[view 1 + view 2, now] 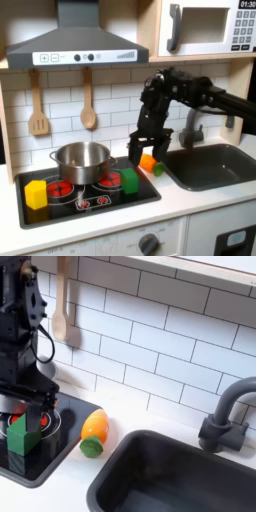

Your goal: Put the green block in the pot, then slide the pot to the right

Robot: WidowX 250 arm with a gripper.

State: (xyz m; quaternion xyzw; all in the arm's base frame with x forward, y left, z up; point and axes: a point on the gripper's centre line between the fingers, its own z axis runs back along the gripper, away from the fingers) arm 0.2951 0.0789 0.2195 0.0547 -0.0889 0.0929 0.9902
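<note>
On the stovetop, the green block (pixel 129 181) sits outside the pot (pixel 82 162); the tool (pixel 141 150) hangs released above, so nothing's done.

The green block (pixel 128 181) is showing bright green beside the shiny silver pot (pixel 81 160), both sitting on a black stovetop (pixel 95 200) that is displaying red burner rings. A yellow block (pixel 36 194) is glowing at its corner. The toy vegetable (pixel 93 432) is wearing orange with a green end. The arm (pixel 175 95) is appearing black against white tiled wall (pixel 160 336), and the sink (pixel 212 165) is looking dark grey
</note>
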